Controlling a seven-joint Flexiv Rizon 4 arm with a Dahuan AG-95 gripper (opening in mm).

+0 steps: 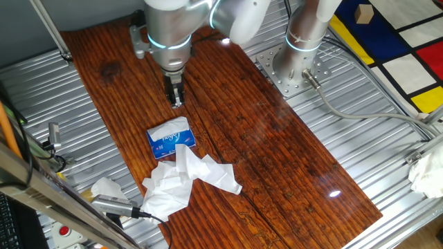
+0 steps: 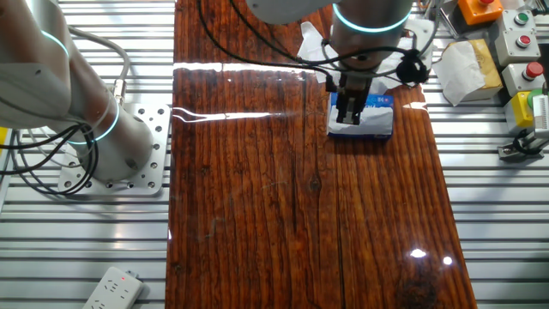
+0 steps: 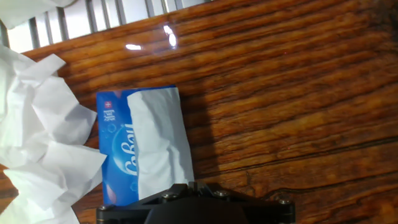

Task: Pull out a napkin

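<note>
A small blue plastic pack (image 1: 166, 143) with white lettering lies on the wooden table. The napkin (image 1: 170, 127), a thin white sheet, sticks out of it and lies over its top. In the hand view the napkin (image 3: 158, 140) covers the right half of the pack (image 3: 115, 152). My gripper (image 1: 177, 101) hangs just beyond the pack's far end, well above the wood. Its fingers are together and I see nothing between them. In the other fixed view the gripper (image 2: 348, 117) stands over the pack (image 2: 378, 110) in front of the napkin (image 2: 356, 130).
A larger crumpled heap of white tissue sheets (image 1: 181, 181) lies on the near side of the pack, also at the left of the hand view (image 3: 37, 143). My own arm's base (image 1: 299, 59) stands at the table's right. Control boxes (image 2: 515, 51) sit beside the table.
</note>
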